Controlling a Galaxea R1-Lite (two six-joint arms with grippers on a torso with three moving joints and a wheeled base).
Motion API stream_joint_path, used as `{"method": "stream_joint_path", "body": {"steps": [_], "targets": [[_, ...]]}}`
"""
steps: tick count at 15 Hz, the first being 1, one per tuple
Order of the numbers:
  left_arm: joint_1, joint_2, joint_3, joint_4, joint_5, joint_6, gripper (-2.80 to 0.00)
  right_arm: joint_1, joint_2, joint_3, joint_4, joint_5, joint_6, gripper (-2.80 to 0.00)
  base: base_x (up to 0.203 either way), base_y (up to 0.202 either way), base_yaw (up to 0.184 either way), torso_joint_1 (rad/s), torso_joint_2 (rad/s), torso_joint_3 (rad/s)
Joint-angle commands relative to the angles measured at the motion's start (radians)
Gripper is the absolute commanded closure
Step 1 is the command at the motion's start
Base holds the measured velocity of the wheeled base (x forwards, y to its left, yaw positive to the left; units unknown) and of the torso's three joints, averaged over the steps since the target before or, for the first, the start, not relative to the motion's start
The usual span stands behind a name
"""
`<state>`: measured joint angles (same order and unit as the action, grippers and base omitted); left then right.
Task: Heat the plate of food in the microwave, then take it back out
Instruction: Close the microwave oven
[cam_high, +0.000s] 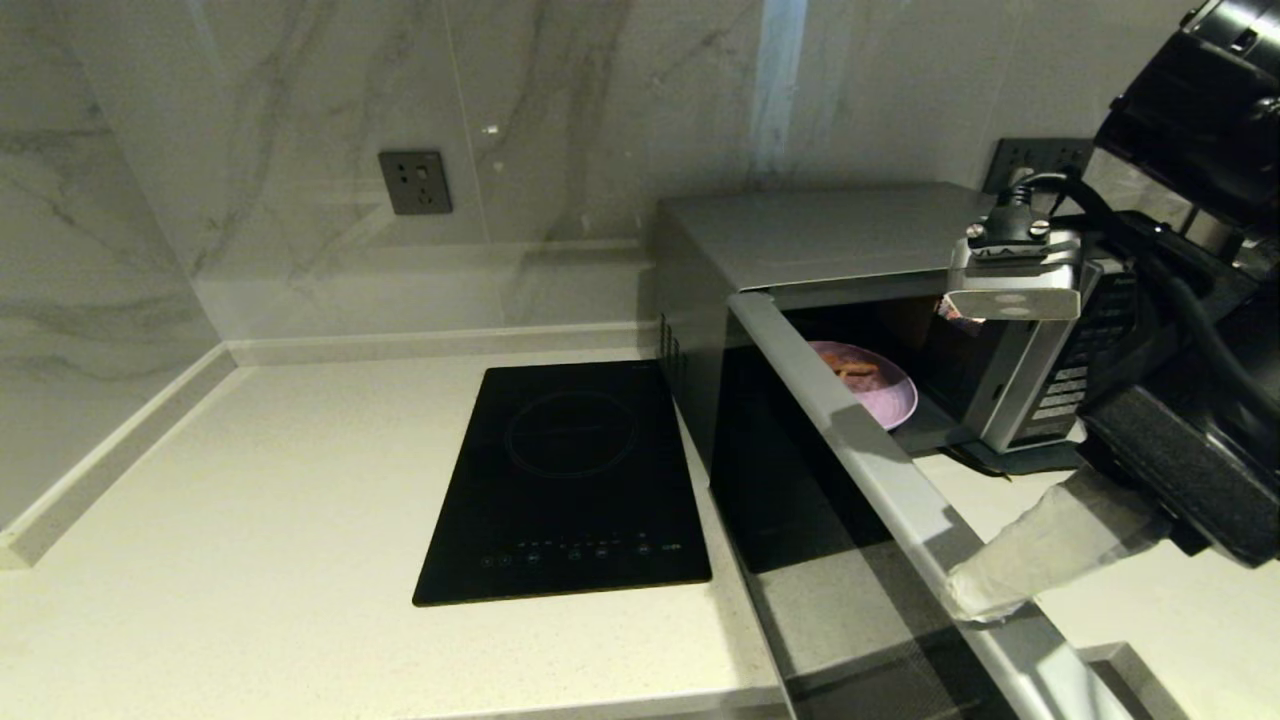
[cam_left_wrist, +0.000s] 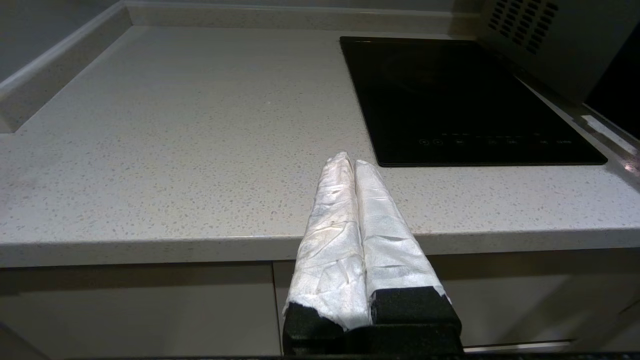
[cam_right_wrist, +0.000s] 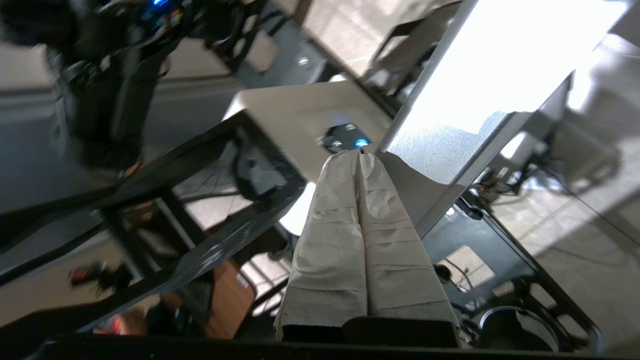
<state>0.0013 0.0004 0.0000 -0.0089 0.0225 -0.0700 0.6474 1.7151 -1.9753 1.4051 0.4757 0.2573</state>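
Observation:
The microwave (cam_high: 800, 235) stands on the right of the counter with its door (cam_high: 860, 450) swung wide open toward me. Inside, on the floor of the cavity, sits the plate of food (cam_high: 885, 400), partly hidden behind the door's silver strip. My right gripper (cam_high: 965, 598) is shut with nothing in it. Its white-wrapped tips are over the door's top edge near the door's free end. In the right wrist view the right gripper (cam_right_wrist: 357, 155) points at the reflective door surface. My left gripper (cam_left_wrist: 350, 160) is shut and empty, parked above counter height in front of the counter edge.
A flat black hob (cam_high: 575, 480) lies left of the microwave, also seen in the left wrist view as the hob (cam_left_wrist: 465, 100). The black button panel (cam_high: 1075, 375) is at the microwave's right. A wall socket (cam_high: 414, 182) is on the marble backsplash.

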Motion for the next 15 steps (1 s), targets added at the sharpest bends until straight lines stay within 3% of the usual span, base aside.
{"method": "stream_joint_path", "body": {"steps": [1, 7, 10, 15], "targets": [[0.0, 0.001, 0.0, 0.0, 0.0, -0.001, 0.0, -0.008, -0.021, 0.001, 0.009, -0.047, 0.014, 0.0, 0.0, 0.0, 0.0, 0.0, 0.0, 0.0], [0.0, 0.001, 0.0, 0.0, 0.0, -0.002, 0.0, -0.095, -0.063, 0.003, 0.008, -0.159, 0.05, 0.0, 0.0, 0.0, 0.0, 0.0, 0.0, 0.0], [0.0, 0.001, 0.0, 0.0, 0.0, -0.002, 0.0, -0.179, -0.078, 0.006, 0.005, -0.202, 0.056, 0.0, 0.0, 0.0, 0.0, 0.0, 0.0, 0.0], [0.0, 0.001, 0.0, 0.0, 0.0, -0.001, 0.0, -0.465, -0.125, 0.053, -0.047, -0.282, 0.019, 0.0, 0.0, 0.0, 0.0, 0.0, 0.0, 0.0]]}}
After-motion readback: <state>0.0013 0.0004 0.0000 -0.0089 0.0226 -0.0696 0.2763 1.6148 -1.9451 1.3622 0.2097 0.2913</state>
